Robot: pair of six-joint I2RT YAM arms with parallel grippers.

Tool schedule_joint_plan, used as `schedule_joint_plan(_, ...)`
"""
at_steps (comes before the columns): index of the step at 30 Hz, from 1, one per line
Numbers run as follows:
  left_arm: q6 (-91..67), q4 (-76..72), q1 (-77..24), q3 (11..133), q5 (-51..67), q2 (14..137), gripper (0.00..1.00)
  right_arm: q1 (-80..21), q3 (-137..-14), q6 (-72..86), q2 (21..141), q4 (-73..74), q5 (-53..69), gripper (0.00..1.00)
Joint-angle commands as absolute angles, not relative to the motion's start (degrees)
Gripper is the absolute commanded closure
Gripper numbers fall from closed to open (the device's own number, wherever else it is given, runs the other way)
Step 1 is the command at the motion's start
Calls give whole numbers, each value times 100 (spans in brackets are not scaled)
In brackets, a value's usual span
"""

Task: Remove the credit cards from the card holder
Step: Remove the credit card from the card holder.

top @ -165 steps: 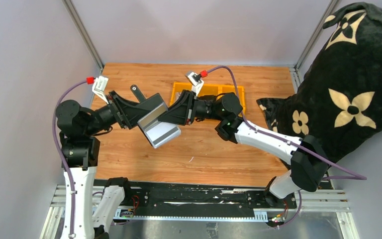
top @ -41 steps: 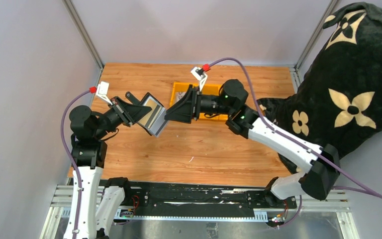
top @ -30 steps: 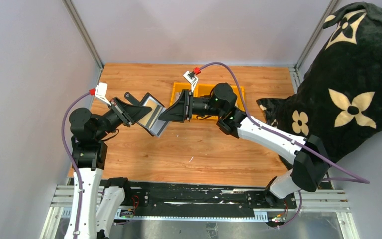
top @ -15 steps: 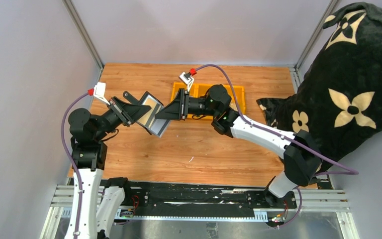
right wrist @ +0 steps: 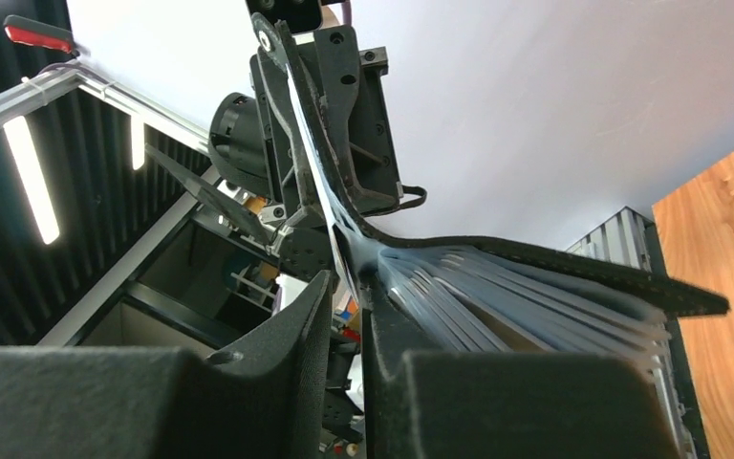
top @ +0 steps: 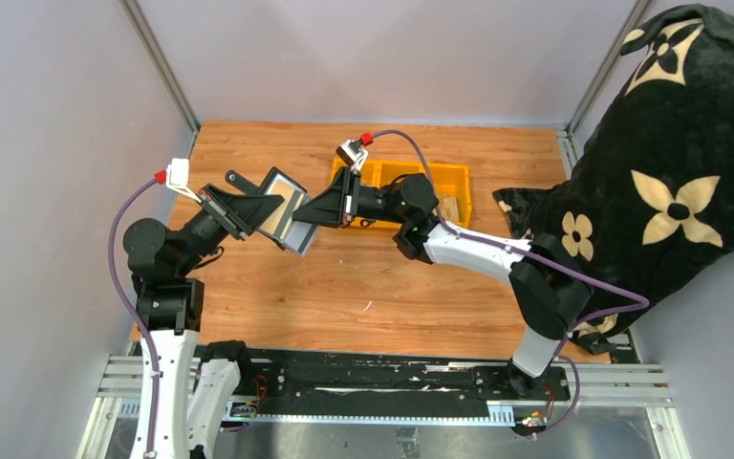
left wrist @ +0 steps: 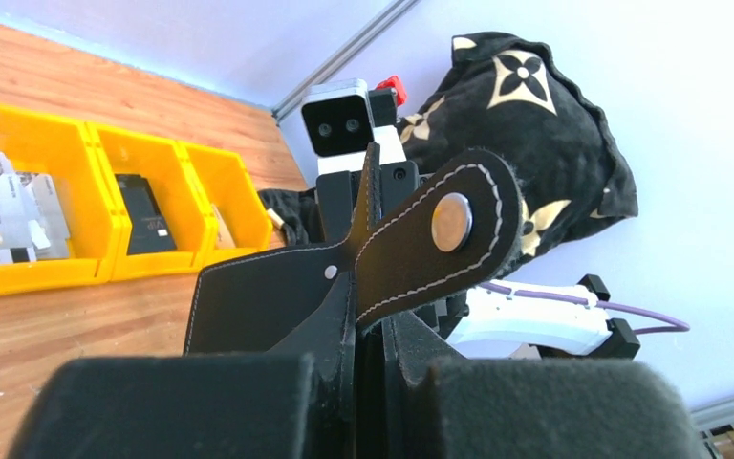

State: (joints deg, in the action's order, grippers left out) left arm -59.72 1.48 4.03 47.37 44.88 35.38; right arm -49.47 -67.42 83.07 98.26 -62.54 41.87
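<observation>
Black card holder [top: 285,208], clamped aloft at ten o'clock of the counter [top: 373,287] by our left end effector [top: 256,204], now has our right end effector [top: 304,218], only slightly wider a second ago, narrowed to a slit at its flap beside the credit cards [right wrist: 535,296], so a pull looks next, though we cannot tell whether it grips yet.

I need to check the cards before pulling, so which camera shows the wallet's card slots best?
The right wrist view: the slots fan out close up. The top view shows the wallet small, grey inside showing; the left wrist view shows only its black outside.
</observation>
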Motion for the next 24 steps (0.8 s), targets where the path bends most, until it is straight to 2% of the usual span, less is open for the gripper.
schedule_joint_plan(1,-6103,58,325,4535,4872,3532,89,-5089,-6755,8671,9670,-7198,4087,80)
schedule_joint_plan(4,-6060,61,324,4513,4832,3529,91,-5097,-6751,8662,9659,-7153,4071,68)
schedule_joint_plan(8,-5901,175,325,4511,4816,3499,91,-5098,-6746,8591,9659,-6966,3984,68)
schedule_joint_plan(12,-5825,209,325,4459,4817,3401,85,-5100,-6724,8505,9636,-6771,3908,87)
schedule_joint_plan(15,-5850,255,325,4437,4835,3387,73,-5098,-6696,8419,9601,-6693,3920,100)
schedule_joint_plan(17,-5918,228,324,4417,4858,3397,70,-5098,-6644,8320,9530,-6605,3911,100)
schedule_joint_plan(24,-6204,38,324,4399,4839,3476,74,-5098,-6333,8073,9288,-6461,3911,100)
